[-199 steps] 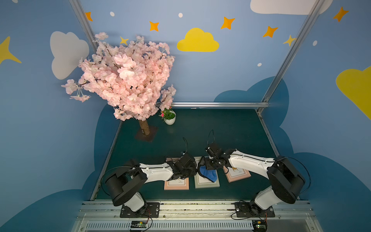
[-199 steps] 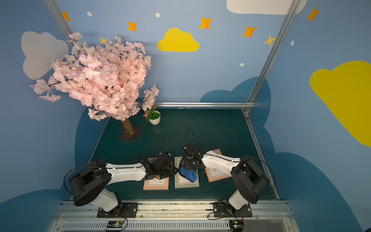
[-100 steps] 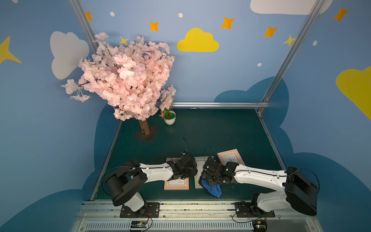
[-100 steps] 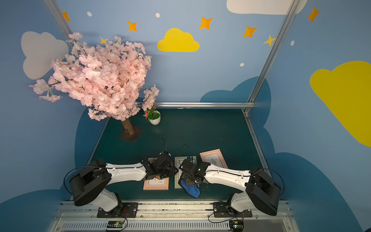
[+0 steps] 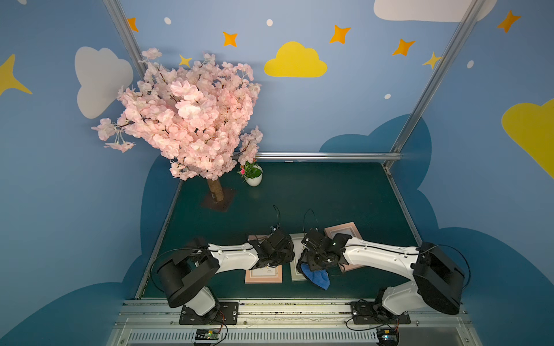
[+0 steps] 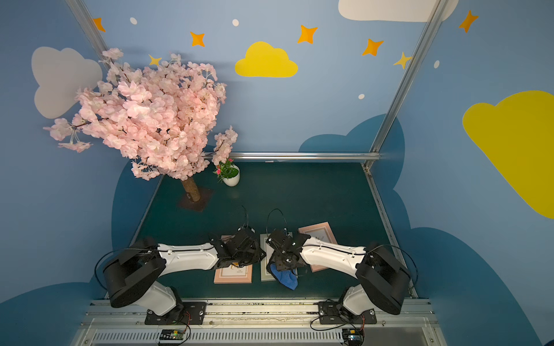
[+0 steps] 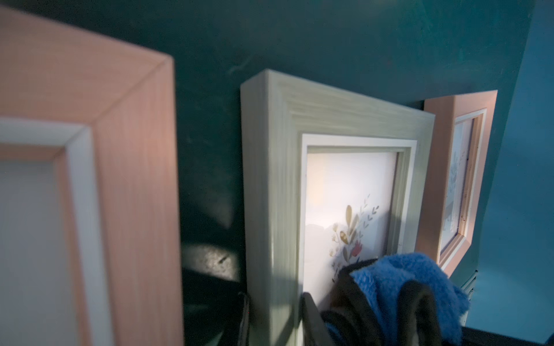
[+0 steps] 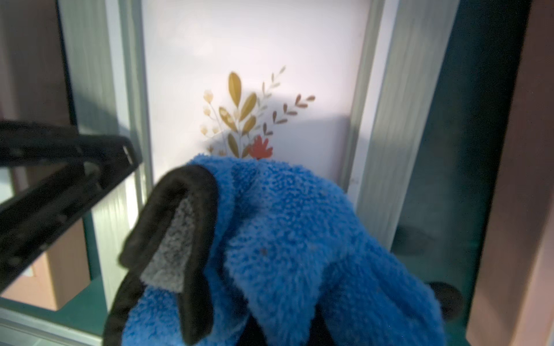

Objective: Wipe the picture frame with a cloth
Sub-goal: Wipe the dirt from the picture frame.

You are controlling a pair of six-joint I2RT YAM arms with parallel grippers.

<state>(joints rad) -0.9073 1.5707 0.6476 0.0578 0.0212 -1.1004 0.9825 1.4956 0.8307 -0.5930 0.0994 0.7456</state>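
**Cloth is on the middle frame, both arms busy**

In both top views, three frames lie in a row near the front of the dark green table [image 5: 314,194]. There's a pink wooden frame [image 5: 263,274], a pale grey-green wooden picture frame [image 5: 297,244] in the middle, and a second pink frame [image 5: 341,232], skewed and partly under the right arm. The right gripper [image 5: 308,265] is clamped tight on the plush blue microfibre cloth [image 5: 316,275]. The cloth hangs over the pale frame's near corner and spills a bit onto the table. The left gripper [image 5: 281,254] sits at that frame's opposite long side. Way at the back are a pink blossom tree [image 5: 192,119] and a small white pot [image 5: 254,178].

Left wrist cam: the left gripper's dark fingers [image 7: 310,317] straddle the pale frame's side rail with a narrow gap, pinching it. The cloth [image 7: 398,281] is bunched on the glass over the bottom of the flower print [image 7: 350,236].

Right wrist cam: the cloth [image 8: 299,239] fills the foreground, with its grey reverse showing in a dark-edged fold. The right fingers are buried under it. One black finger [image 8: 66,179] of the left gripper lies across the rail.
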